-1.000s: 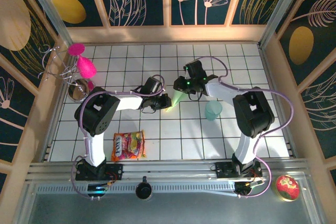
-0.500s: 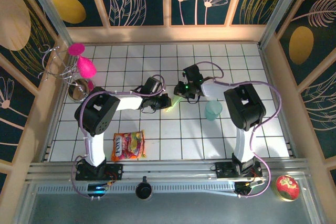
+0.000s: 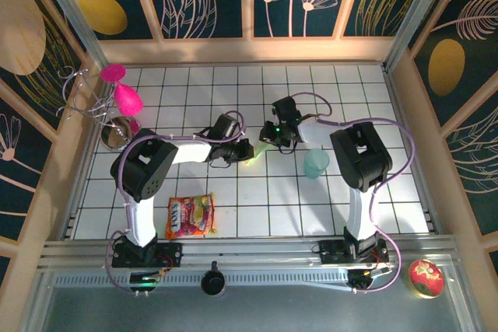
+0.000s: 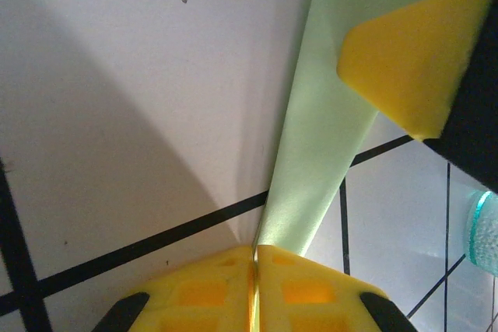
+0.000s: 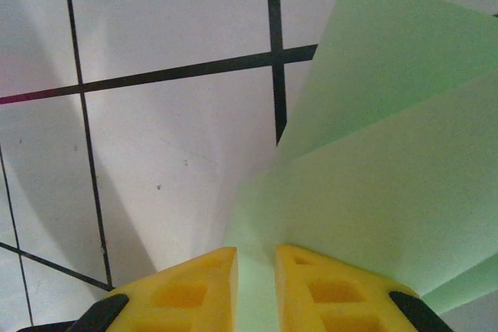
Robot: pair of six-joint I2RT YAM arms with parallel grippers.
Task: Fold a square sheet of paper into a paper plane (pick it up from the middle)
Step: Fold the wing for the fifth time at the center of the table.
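Observation:
The pale mint-green sheet of paper [image 3: 259,152] is folded into a narrow strip and sits mid-table between both grippers. My left gripper [image 3: 249,151] comes in from the left. In its wrist view the yellow pads [image 4: 255,258] are pressed together on the strip's [image 4: 323,153] near end. My right gripper [image 3: 270,142] is at the strip's other end, and one of its yellow pads [image 4: 408,52] lies against the paper. In the right wrist view the gripper [image 5: 255,270] has its pads slightly apart. Folded paper [image 5: 389,161] fills the gap and fans out beyond it.
A translucent teal cup [image 3: 316,163] stands just right of the right gripper. A candy bag [image 3: 190,216] lies near the front left. A metal bowl [image 3: 117,131], pink objects [image 3: 128,99] and a wire rack [image 3: 82,95] crowd the left wall.
The right arm dropped down and swung in toward the paper, and its jaws narrowed onto the fold. The left gripper kept its pinch and stayed in place.

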